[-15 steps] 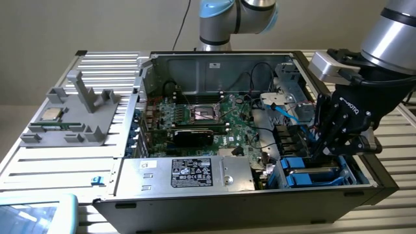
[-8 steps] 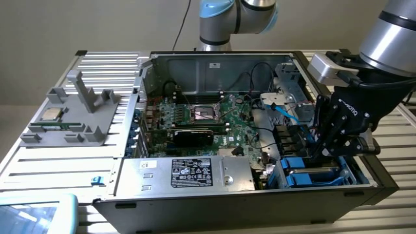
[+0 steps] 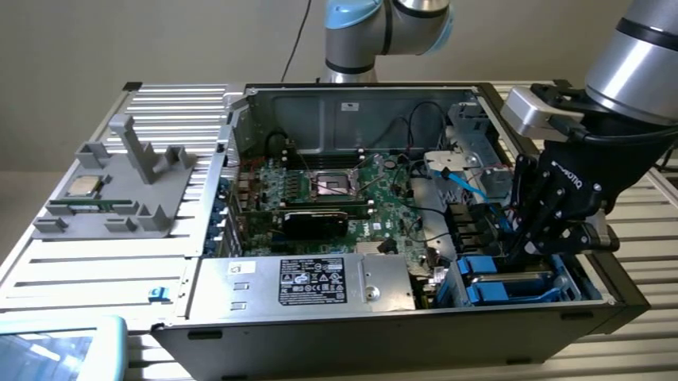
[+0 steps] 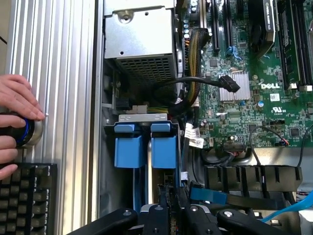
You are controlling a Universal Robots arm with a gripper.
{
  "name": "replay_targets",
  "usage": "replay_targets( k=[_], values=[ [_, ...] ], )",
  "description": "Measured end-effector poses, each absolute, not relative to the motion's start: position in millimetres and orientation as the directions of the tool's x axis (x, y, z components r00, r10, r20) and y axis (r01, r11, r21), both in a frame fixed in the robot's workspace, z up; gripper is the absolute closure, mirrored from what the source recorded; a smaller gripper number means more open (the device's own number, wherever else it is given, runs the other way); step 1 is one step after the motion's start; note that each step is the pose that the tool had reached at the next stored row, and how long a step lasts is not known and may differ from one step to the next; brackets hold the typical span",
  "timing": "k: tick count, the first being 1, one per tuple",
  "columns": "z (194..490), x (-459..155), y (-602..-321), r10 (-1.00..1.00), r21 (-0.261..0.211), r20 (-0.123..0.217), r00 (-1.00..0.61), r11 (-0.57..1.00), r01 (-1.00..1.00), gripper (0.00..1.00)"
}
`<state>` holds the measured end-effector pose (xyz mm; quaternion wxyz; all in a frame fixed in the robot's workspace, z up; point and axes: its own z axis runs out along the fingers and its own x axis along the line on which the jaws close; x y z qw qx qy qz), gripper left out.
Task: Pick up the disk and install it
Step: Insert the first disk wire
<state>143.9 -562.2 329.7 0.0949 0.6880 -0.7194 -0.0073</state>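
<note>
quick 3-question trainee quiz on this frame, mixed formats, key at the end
1. True or false: the pincer is down inside the computer case, at the blue drive carriers.
2. In the exterior view, the loose processor chip lies on: A) the grey fixture at the view's left, B) the motherboard, C) the power supply.
3. In the wrist view, what rests on the knob beside the keyboard?

Key: 1 true; 2 A; 3 a person's hand.
</note>
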Motion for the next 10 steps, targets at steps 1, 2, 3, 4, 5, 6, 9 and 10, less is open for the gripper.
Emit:
replay_targets(
  k=[1,2,3,4,5,6,9,10],
  values=[
    [329.5,143.9,-562.2,-0.991,0.141,0.126,-0.035,0.053,-0.989,0.83],
    [329.4,143.9,-562.2,-0.991,0.141,0.127,-0.035,0.053,-0.989,0.83],
    [329.3,144.5,-562.2,-0.991,0.141,0.127,-0.035,0.053,-0.989,0.83],
    [329.3,145.0,-562.2,-0.991,0.141,0.127,-0.035,0.053,-0.989,0.83],
    [329.3,145.7,-562.3,-0.991,0.141,0.127,-0.035,0.053,-0.989,0.83],
    [329.3,146.1,-562.2,-0.991,0.141,0.127,-0.035,0.053,-0.989,0.83],
    [329.2,146.2,-562.7,-0.991,0.141,0.127,-0.035,0.053,-0.989,0.83],
    [329.1,146.2,-562.7,-0.991,0.141,0.127,-0.035,0.053,-0.989,0.83]
  ],
)
